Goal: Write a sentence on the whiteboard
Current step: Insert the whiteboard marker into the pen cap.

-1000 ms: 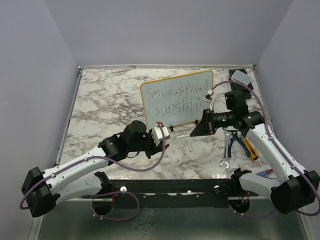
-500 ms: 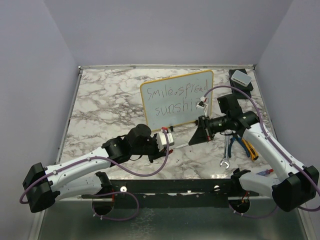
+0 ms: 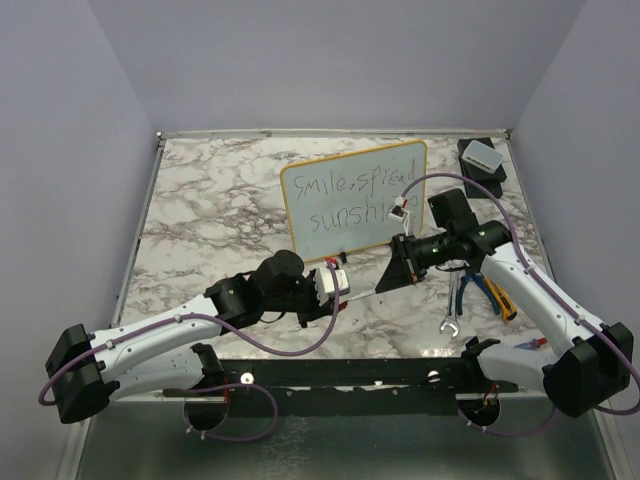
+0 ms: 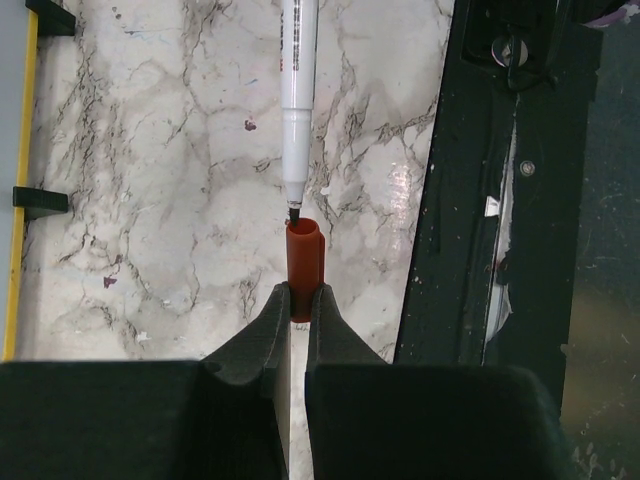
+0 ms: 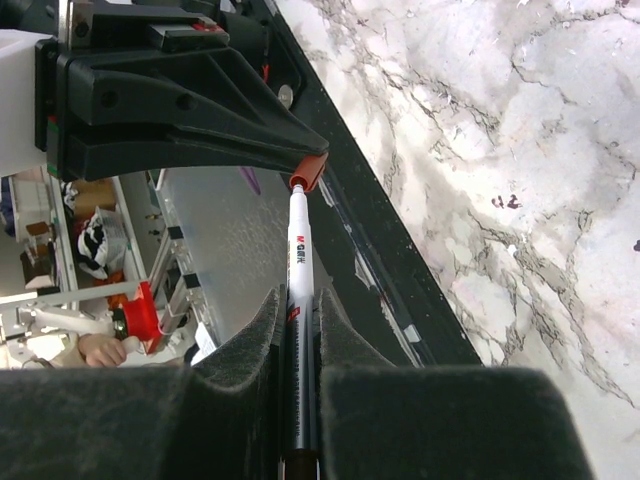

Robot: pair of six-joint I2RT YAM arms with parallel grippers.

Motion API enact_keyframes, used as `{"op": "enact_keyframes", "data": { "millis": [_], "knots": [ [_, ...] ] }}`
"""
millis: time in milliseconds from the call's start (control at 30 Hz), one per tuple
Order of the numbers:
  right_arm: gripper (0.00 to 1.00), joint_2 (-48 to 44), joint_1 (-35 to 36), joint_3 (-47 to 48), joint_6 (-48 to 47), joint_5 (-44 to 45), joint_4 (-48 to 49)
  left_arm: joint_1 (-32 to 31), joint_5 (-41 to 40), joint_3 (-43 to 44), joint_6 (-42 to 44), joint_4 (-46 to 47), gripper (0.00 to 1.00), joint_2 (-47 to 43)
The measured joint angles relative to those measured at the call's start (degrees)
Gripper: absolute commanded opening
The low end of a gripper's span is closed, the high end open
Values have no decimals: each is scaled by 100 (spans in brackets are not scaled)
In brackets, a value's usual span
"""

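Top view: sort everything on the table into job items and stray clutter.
Job in hand:
whiteboard
sentence
marker, in right gripper
red cap, in left gripper

Lying about:
wrench
pliers
small white box

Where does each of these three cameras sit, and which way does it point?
Top external: above and behind the bases, looking down on the marble table and whiteboard; left arm and right arm show whole.
Left wrist: on the left arm, looking along the left gripper, shut on a red cap, the marker tip at its mouth.
Right wrist: on the right arm, looking along the right gripper, shut on the marker, toward the table's near edge.
Shared: both wrist views show marker meeting cap.
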Motion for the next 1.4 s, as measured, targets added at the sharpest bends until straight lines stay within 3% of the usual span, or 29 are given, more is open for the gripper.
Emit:
{"op": "enact_keyframes", "data": {
  "millis": [733,1400],
  "knots": [
    [1,173,240,0,-4,118,-13,-50,-22,0,0,-7,0,0],
    [1,1045,892,295,-149,616,-72,-199,-205,39,-9,-299,0,409]
  ]
}}
